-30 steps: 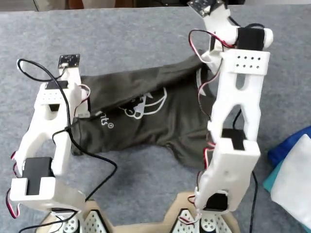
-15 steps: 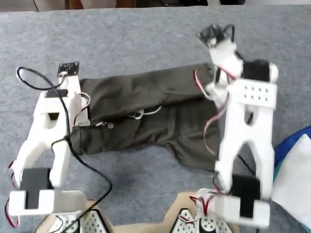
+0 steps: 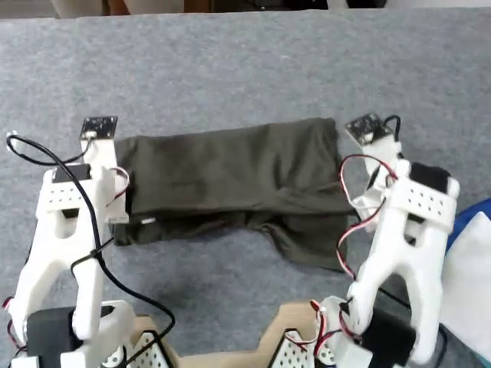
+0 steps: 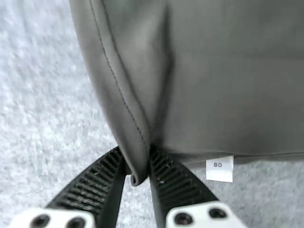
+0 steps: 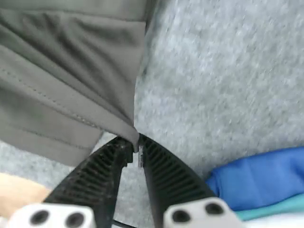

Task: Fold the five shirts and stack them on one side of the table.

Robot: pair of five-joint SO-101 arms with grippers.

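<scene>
At the middle of the grey table (image 3: 230, 61) lies the dark olive shirt (image 3: 230, 172), doubled over into a broad band that runs from 9 o'clock to 3 o'clock, with a loose flap of the same cloth poking out from under it toward 5 o'clock. The left arm (image 3: 69, 222) stands at the shirt's 9 o'clock end and the right arm (image 3: 406, 230) at its 3 o'clock end. The left tool (image 4: 137, 178) is closed narrowly on a stitched fold of the shirt's edge, the cloth pinched between its two ribbed black fingers (image 4: 97, 183); a small white tag (image 4: 219, 169) hangs from the hem just beside them. The right tool (image 5: 135, 148) is likewise nipped tight on a corner of the shirt (only a thin wedge of fabric sits between the fingers). Off at about 4 o'clock, at the table's edge and well apart from the olive shirt, rest a blue shirt (image 3: 472, 216) and a white cloth (image 3: 469, 284) touching one another.
</scene>
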